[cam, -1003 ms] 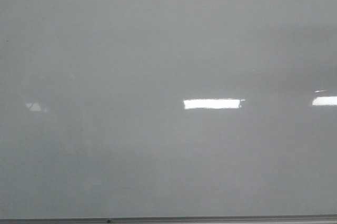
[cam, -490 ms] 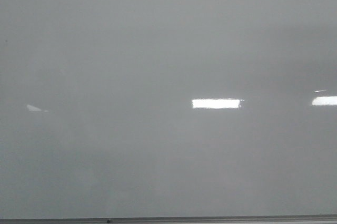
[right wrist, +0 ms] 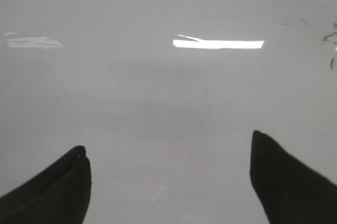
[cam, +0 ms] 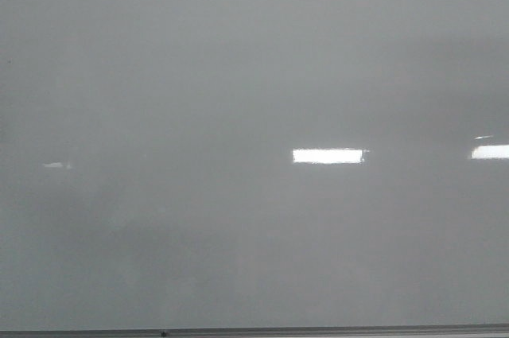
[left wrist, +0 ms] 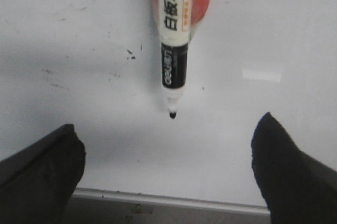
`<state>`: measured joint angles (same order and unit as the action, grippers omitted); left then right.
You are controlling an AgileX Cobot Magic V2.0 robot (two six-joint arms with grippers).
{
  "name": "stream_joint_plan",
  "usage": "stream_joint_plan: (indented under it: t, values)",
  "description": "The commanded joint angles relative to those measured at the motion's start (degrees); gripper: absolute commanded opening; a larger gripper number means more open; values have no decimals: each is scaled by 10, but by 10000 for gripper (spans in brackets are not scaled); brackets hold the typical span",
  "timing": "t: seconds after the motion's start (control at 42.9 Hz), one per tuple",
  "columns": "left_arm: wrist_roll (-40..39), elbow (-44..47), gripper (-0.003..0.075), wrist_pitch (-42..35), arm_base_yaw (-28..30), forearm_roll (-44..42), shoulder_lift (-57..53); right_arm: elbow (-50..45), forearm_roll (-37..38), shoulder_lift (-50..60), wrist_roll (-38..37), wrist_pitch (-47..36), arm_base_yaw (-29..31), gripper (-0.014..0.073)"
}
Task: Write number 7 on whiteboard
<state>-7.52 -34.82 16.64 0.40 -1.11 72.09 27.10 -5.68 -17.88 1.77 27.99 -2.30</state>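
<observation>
fingers (left wrist: 42, 166) spread wide, marker (left wrist: 174, 50) lying on whiteboard (left wrist: 274, 34).

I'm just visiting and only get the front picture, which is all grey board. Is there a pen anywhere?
Observer: Yes. The left wrist view shows a marker, uncapped, seen against the whiteboard.
Operator: Is the robot holding it?
Observer: No. The left gripper is open, its fingers wide apart and clear of the marker.
Operator: And the other arm?
Observer: The right gripper is open too, nothing between its fingers. No 7 shows in any view.
</observation>
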Motion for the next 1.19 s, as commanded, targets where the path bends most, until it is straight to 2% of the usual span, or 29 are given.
stream_joint_plan:
  t: [0.0, 0.14, 0.35, 0.42, 0.49, 0.537, 0.607, 0.723, 0.793, 0.887, 0.91, 0.98, 1.097, 1.167]
  values:
    - [-3, -18, 617, -91, -5, -1, 22, 19, 1, -8, 1, -44, 1, 633]
    - [-3, -18, 608, -155, -6, -9, 56, 19, 1, -8, 1, -44, 1, 633]
    - [-3, -18, 398, -226, -6, -12, 89, 19, 1, -8, 1, -44, 1, 633]
    - [-3, -18, 308, -233, -6, -12, 95, 19, 1, -8, 1, -44, 1, 633]
    - [-3, -18, 174, -232, -6, -12, 96, 19, 1, -8, 1, -44, 1, 633]
    - [-3, -18, 125, -232, -6, -12, 96, 19, 1, -8, 1, -44, 1, 633]
    - [-3, -18, 87, -232, -4, -12, 96, 19, 1, -8, 1, -44, 1, 633]
    - [-3, -18, 81, -218, -4, -12, 94, 19, 1, -8, 1, -44, 1, 633]
    - [-3, -20, 81, -173, -4, -6, 81, 19, 1, -8, 1, -44, 1, 633]
    - [-3, -38, 81, -69, -6, -2, 58, 19, 1, -8, 1, -44, 1, 633]
    - [-3, -46, 81, -16, -6, 0, 49, 19, 1, -8, 1, -44, 1, 633]
    - [0, -76, 81, 75, -7, 11, 32, 19, 1, -8, 1, -44, 1, 633]
    - [70, -148, 81, 262, -26, 20, 19, 19, 1, -10, 1, -37, 1, 633]
    - [103, -185, 81, 317, -45, 20, 19, 19, 1, -17, 1, -27, 1, 633]
